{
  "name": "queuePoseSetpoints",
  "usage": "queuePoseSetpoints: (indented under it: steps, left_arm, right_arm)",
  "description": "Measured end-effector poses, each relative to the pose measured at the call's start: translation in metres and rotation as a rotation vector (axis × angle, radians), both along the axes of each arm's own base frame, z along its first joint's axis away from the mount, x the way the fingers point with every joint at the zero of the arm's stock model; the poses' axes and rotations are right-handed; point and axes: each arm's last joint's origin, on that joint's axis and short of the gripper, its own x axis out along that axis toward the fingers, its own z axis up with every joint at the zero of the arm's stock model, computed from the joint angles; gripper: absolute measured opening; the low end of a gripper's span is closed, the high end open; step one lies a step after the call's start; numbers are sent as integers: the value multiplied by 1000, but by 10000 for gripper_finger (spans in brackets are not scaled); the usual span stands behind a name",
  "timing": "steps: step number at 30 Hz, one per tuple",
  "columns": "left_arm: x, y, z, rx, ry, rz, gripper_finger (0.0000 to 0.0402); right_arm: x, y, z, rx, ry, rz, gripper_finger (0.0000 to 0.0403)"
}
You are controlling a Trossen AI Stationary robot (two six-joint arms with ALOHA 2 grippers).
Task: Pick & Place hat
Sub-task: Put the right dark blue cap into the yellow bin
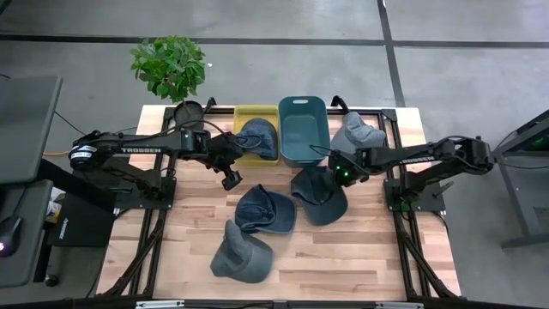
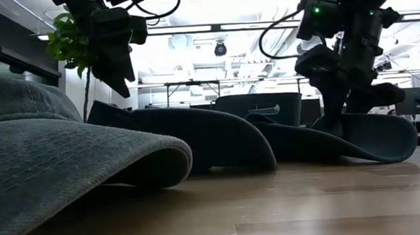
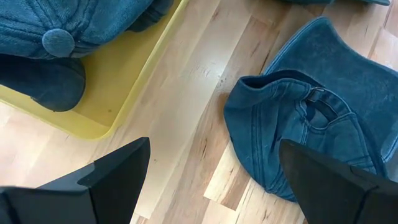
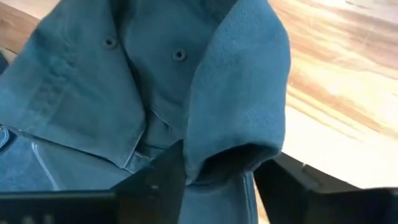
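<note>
Several denim caps are on the wooden table. A dark teal cap (image 1: 319,199) lies right of the middle, and my right gripper (image 1: 333,172) (image 4: 221,186) is down on its far side, closing on a raised fold. A blue cap (image 1: 264,209) (image 3: 311,124) rests on its brim and crown at the table's middle. My left gripper (image 1: 230,177) (image 3: 217,186) hovers open above bare wood between that cap and the yellow bin (image 1: 243,113) (image 3: 93,118). Another blue cap (image 1: 257,137) (image 3: 62,31) sits in the bin. My right gripper is closing on a raised fold of the dark teal cap's crown (image 4: 233,146) between its two fingers (image 4: 158,180), coming from above and pointing down. The cloth bunches up and fills the gap. The rest of the cap (image 2: 360,140) lies on the table.
A teal bin (image 1: 302,129) stands beside the yellow one at the far edge. A grey cap (image 1: 356,133) lies to its right and another grey cap (image 1: 240,253) (image 2: 41,144) near the near edge. A potted plant (image 1: 170,69) stands at the far left corner.
</note>
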Motion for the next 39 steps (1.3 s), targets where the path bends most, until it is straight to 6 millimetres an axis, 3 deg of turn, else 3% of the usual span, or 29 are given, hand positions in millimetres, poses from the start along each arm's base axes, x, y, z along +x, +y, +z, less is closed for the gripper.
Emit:
queuePoseSetpoints:
  steps: [11,19,27,32,39]
  left_arm:
    - [0,0,0,0,0,0,353]
    - [0,0,0,0,0,2,353]
    - [0,0,0,-17,-5,31,353]
    - [0,0,0,-37,-8,44,353]
    - [1,-1,1,-83,-25,41,353]
  right_arm:
    - [-1,1,0,18,4,33,26]
    - [-2,4,0,47,12,80,21]
    - [1,28,3,79,5,179,21]
    - [9,46,32,11,-81,246,21]
    - [7,63,93,-212,-178,311,21]
